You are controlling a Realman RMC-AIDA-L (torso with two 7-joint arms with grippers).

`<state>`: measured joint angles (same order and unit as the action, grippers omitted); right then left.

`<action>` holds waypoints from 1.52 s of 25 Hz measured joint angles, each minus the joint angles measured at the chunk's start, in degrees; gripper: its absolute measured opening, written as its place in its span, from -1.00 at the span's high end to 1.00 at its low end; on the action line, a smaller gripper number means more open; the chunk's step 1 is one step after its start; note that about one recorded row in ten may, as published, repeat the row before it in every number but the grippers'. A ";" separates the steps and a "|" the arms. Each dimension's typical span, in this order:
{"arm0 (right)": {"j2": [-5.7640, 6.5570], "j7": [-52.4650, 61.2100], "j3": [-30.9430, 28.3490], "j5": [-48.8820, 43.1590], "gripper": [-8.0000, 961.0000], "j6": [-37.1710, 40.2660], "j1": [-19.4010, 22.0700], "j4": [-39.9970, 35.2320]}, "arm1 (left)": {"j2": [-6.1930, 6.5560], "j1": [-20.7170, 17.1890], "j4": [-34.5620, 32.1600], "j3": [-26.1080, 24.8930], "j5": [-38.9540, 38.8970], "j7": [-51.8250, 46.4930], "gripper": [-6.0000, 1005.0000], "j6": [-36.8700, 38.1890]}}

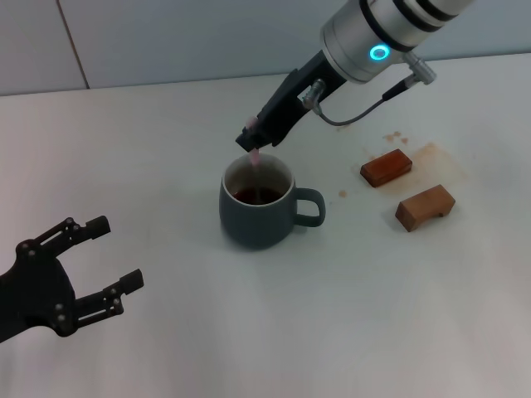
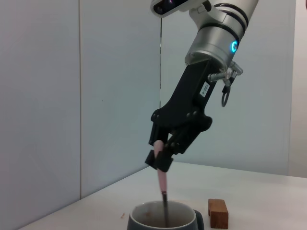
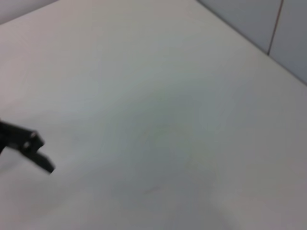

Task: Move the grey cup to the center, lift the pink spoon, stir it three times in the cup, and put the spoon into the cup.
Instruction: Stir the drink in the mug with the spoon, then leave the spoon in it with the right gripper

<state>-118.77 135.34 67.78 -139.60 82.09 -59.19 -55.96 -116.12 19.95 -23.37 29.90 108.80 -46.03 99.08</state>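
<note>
Gripping the pink spoon [image 1: 255,159] by the top of its handle, the right tool [image 1: 253,146] hangs over the grey cup [image 1: 257,205] mid-counter [image 1: 166,166], the spoon's lower end dipped inside. The left tool [image 1: 99,257] hovers nearby, spread wide and holding nothing.

- We find no readable text, brand or number anywhere.
- A small white label [image 2: 204,88] sits on the black right arm, centre frame; we cannot read its marks.
</note>
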 joint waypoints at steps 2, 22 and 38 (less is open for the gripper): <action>-0.01 -0.12 -0.10 0.04 0.73 -1.00 0.00 0.34 | -0.05 0.00 0.00 -0.01 0.00 -0.01 -0.72 -0.04; 0.12 -1.12 -0.83 2.14 0.73 -1.25 0.21 0.13 | -0.25 -0.04 0.00 -0.07 0.00 -0.47 -0.72 -0.03; 0.13 -0.38 -0.80 0.84 0.73 1.73 -0.22 -0.90 | -0.12 -0.24 0.00 0.00 0.00 -0.50 -0.72 -0.03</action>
<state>-118.64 134.96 66.98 -138.76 83.82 -59.41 -56.85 -116.24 19.71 -23.38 29.90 108.80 -46.53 99.05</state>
